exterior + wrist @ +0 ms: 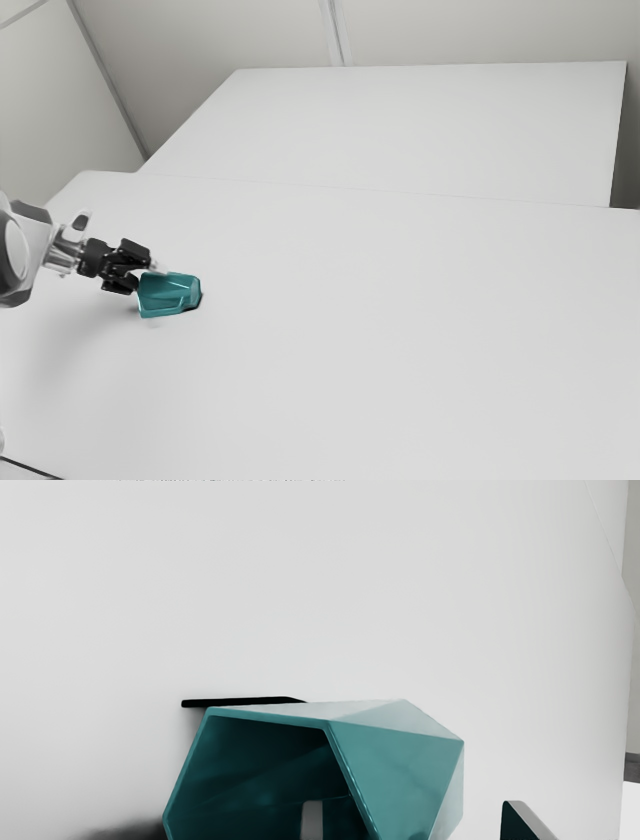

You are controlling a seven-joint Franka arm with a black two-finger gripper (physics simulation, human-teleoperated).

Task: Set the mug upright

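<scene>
At the exterior view's left, our arm (36,238) comes in, partly cut off by the edge, and ends in black fingers (134,252) that stand apart. Just to their right, a teal, many-sided mug (168,296) lies on its side on the white table (380,330).

In the wrist view we see the mug's open mouth facing us. Its inside is dark, and we cannot tell what, if anything, it holds. Part of the mug is cut off by the picture's edge, and a flat black strip (240,702) is partly hidden behind it; we cannot tell what it is.

One fingertip overlaps the mouth, whether inside or in front we cannot tell. The other is outside the mug, past its side wall, with a gap between.
</scene>
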